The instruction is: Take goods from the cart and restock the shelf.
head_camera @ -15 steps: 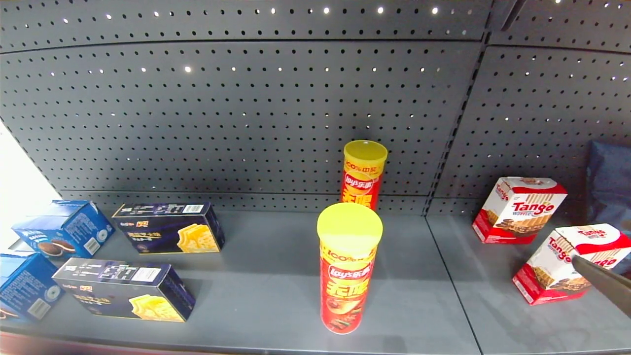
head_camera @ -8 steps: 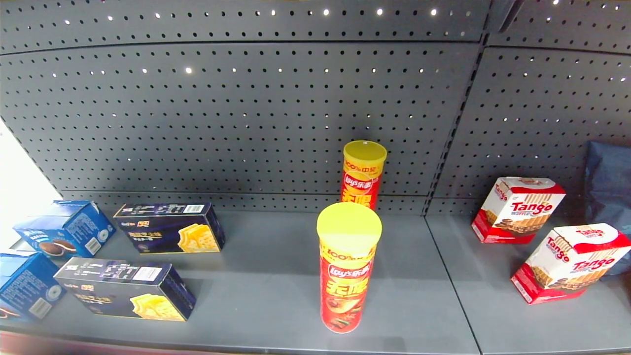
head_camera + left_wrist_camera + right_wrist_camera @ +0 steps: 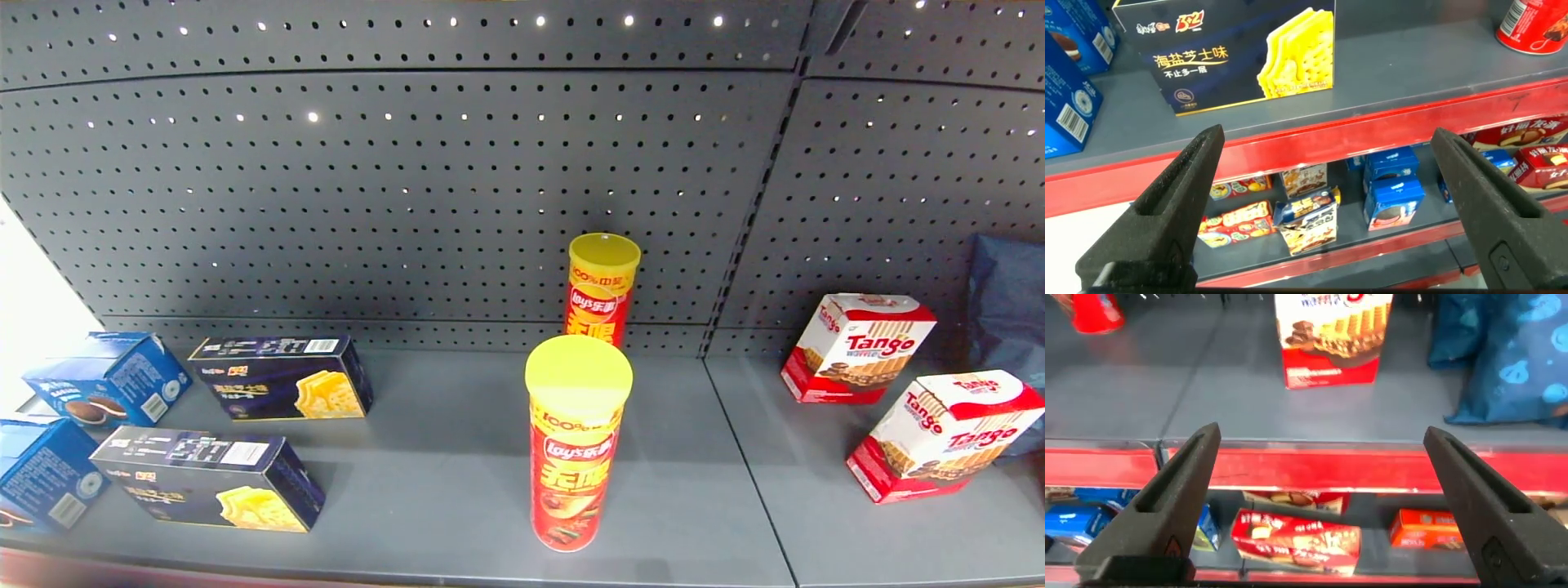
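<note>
On the grey shelf (image 3: 457, 465) stand two red chip cans with yellow lids, one near the front (image 3: 576, 445) and one by the back wall (image 3: 602, 288). Two dark blue cracker boxes (image 3: 282, 376) (image 3: 208, 480) lie at the left, with blue cookie boxes (image 3: 106, 378) beyond them. Two red-and-white wafer boxes (image 3: 857, 347) (image 3: 943, 434) sit at the right. My left gripper (image 3: 1331, 212) is open in front of the shelf's red edge (image 3: 1315, 135), facing a cracker box (image 3: 1241, 57). My right gripper (image 3: 1331, 514) is open before the red edge (image 3: 1315, 467), below a wafer box (image 3: 1331, 335).
A blue bag (image 3: 1008, 302) leans at the far right, also in the right wrist view (image 3: 1503, 359). A lower shelf holds more boxed goods (image 3: 1388, 192) (image 3: 1294, 539). Bare shelf lies between the front can and the wafer boxes.
The dark gripper finger seen a second ago at the head view's right edge, by the front wafer box, has withdrawn out of that view. The goods have not moved.
</note>
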Motion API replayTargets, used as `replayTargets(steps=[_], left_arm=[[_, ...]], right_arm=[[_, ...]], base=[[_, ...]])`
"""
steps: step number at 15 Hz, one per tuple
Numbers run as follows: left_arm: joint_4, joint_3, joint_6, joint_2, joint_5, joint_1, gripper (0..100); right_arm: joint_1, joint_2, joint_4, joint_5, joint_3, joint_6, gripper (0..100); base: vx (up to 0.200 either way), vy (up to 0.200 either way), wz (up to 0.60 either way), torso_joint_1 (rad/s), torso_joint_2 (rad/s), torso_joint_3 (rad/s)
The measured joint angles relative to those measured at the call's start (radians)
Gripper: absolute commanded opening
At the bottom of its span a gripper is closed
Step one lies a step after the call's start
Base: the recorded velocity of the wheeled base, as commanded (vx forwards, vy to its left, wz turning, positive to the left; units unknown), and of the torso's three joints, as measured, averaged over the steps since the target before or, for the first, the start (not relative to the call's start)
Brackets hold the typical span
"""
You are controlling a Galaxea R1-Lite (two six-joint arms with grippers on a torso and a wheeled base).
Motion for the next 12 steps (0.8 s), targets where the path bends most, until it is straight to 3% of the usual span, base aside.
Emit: replayTargets(steps=[12], left_arm=[[0.000,0.000,0.000,0.000,0.000,0.000,100]], right_arm=[[0.003,-0.022,0.000,0.001,0.001,-0.001,100]], base=[[0.000,0.000,0.00,0.000,0.00,0.000]])
